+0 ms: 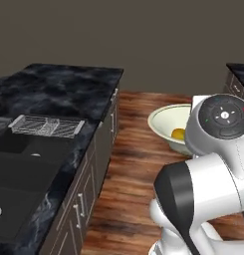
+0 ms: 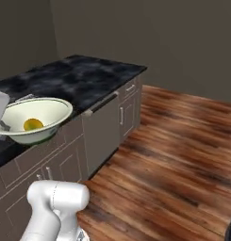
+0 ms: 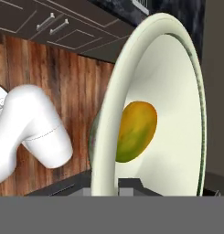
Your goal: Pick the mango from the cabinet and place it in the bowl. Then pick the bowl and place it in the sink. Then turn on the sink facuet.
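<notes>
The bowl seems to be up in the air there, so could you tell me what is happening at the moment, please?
The robot arm is carrying the bowl with the mango lying inside it. In the hand view the hand is shut on the bowl's rim, its dark fingertips either side of the wall. From the left base view the bowl hangs over the wooden floor, off to the side of the dark counter. The black sink holds no bowl yet.

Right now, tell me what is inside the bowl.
The bowl holds one mango, lying against its inner wall. The near rim covers the mango's edge and the bowl's bottom.
</notes>
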